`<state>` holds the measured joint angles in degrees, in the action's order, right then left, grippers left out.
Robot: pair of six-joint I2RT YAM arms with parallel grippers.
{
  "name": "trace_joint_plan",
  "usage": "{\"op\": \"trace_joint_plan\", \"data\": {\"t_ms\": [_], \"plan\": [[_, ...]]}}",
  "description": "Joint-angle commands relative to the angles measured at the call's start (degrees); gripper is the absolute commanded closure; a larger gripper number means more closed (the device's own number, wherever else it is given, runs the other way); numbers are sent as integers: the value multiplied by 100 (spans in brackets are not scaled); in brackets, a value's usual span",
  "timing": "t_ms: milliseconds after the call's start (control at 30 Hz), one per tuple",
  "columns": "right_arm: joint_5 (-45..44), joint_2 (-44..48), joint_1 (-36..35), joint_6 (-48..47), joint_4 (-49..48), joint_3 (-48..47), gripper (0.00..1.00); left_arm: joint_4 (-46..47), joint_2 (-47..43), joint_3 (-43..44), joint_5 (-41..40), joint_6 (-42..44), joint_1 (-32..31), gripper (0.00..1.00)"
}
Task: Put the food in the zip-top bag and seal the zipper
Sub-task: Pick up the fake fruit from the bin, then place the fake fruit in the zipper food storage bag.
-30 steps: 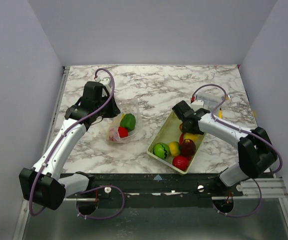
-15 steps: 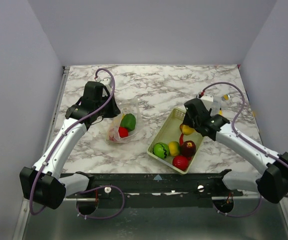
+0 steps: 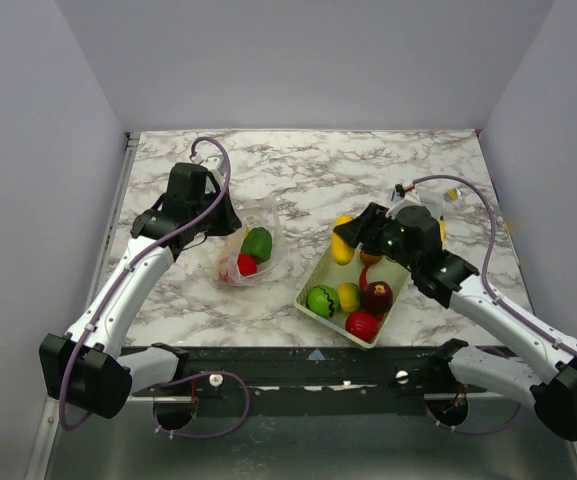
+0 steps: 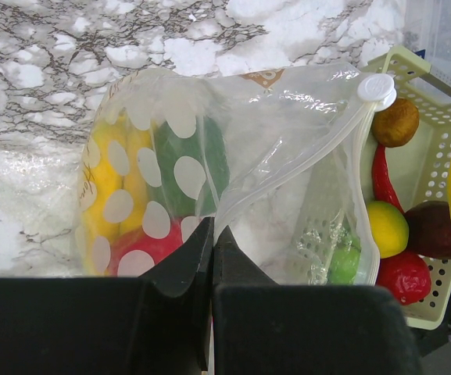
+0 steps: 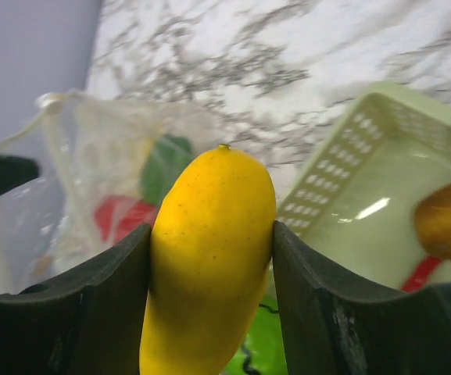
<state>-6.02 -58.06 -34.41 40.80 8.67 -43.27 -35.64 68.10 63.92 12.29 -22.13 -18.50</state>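
The worktop (image 3: 368,170) is white marble with grey veins, closed in by plain pale grey walls on the left, far and right sides. A dark bar (image 3: 308,365) runs along its near edge, where my bases sit.

My left gripper (image 4: 212,234) is pinched tight on the film of the zip-top bag (image 4: 272,156), fingers pressed together with the plastic between them. The bag lies left of the middle of the worktop, closer to the near edge than the far one, clear with white dots. Its zipper (image 4: 288,176) runs up as a pale strip to a round white slider (image 4: 376,87), and the mouth gapes toward the right edge. Inside lie a green piece (image 3: 257,243), a red piece (image 3: 245,264) and a yellow piece (image 4: 104,187).

My right gripper (image 5: 209,234) clamps a yellow fruit (image 5: 209,258) upright between both fingers, raised above the far left corner of the basket (image 3: 340,262), between the basket and the bag and apart from both.

The pale lattice basket stands right of the middle, its near corner close to the near edge. It holds a green fruit (image 3: 322,300), a small yellow one (image 3: 349,296), a dark red one (image 3: 376,296), a bright red one (image 3: 361,324), a brown piece (image 4: 395,123) and a red chilli (image 4: 383,183).
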Motion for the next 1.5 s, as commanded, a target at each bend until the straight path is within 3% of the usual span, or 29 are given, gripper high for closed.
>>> {"op": "trace_joint_plan", "data": {"t_ms": [0,167,300,533,933,1233,1467], "plan": [[1739,67,-36,719,-1996,298,100,110,-95,-73,80,7,-4,100],[1829,-65,-620,1140,-3043,310,100,111,-103,-82,105,-2,-4,100],[1474,-535,-1240,1114,-3139,-98,100,119,-114,-82,108,-11,-4,100],[953,-1779,-1779,1222,-2575,-1157,100,123,-138,-90,82,-11,-4,100],[-1306,-3065,-2245,1655,-193,-2740,99,220,-262,-90,239,-19,13,100],[-2332,-3446,-2547,1707,-196,-2684,94,582,-424,-261,912,-103,84,100],[-3071,-3713,-2683,1410,-407,-2861,91,540,-367,-257,908,-107,84,100]]}}
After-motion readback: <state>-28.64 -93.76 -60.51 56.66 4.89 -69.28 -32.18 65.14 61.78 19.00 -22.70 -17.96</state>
